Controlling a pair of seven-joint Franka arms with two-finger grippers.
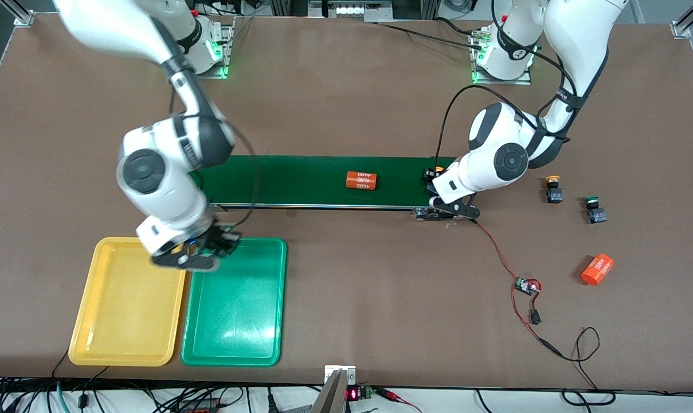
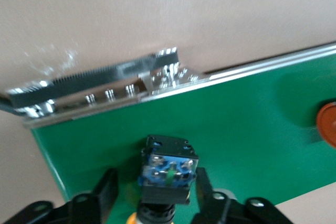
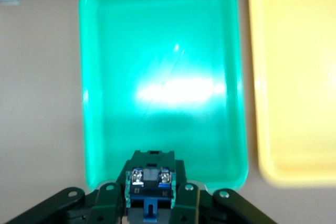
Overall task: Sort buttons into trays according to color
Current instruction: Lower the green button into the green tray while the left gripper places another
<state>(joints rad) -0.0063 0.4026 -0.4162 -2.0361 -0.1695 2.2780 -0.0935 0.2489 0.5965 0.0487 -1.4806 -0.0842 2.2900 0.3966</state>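
My right gripper (image 1: 224, 244) (image 3: 151, 195) hangs over the green tray (image 1: 237, 321) (image 3: 157, 51), at its edge farthest from the front camera. It is shut on a button (image 3: 151, 179) with a black-blue body; the cap is hidden. The yellow tray (image 1: 122, 344) (image 3: 294, 77) lies beside the green one. My left gripper (image 1: 436, 179) (image 2: 155, 182) is low over the conveyor belt's end. It is open around a yellow-orange-capped button (image 2: 168, 169) (image 1: 436, 171) lying on the belt, with a gap at one finger. Two more buttons lie on the table: one yellow-orange-capped (image 1: 553, 189), one green-capped (image 1: 594, 209).
The long dark-green conveyor belt (image 1: 300, 180) (image 2: 247, 108) carries an orange cylinder (image 1: 361, 180) (image 2: 328, 124). Another orange cylinder (image 1: 598, 269) lies on the table toward the left arm's end. A red-black cable with a small circuit board (image 1: 527, 285) trails from the belt's end.
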